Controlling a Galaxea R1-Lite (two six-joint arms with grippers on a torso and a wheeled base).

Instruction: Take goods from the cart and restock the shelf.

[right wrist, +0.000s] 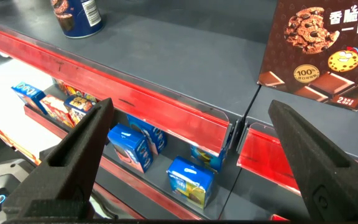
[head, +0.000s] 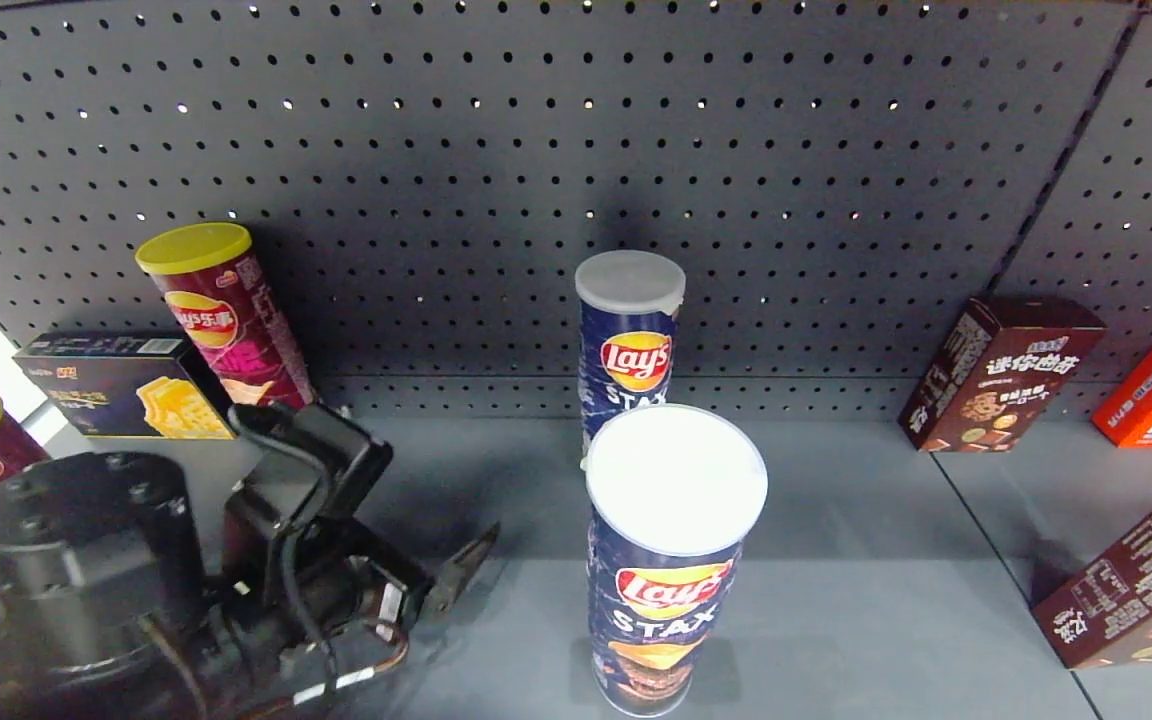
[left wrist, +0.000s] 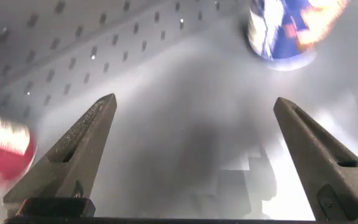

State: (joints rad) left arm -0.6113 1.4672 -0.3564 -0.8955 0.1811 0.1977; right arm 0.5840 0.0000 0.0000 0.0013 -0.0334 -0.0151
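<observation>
We see a blue chip can (head: 671, 560) standing at the front of the gray shelf (head: 866, 600). A second blue can (head: 628, 340) stands right behind it. Our left gripper (left wrist: 194, 149) is near the front can, on its left, fingers spread wide. Our right gripper (right wrist: 191, 155) is spread wide too, near a brown cookie box (right wrist: 322, 50).

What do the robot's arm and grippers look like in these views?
The left arm is black, with a round bolted joint housing, looped black cables and a small white label strip. The left gripper has two tapered grey-brown wedge fingers with slots. The right gripper has two matte black tapered fingers, slightly grainy.
</observation>
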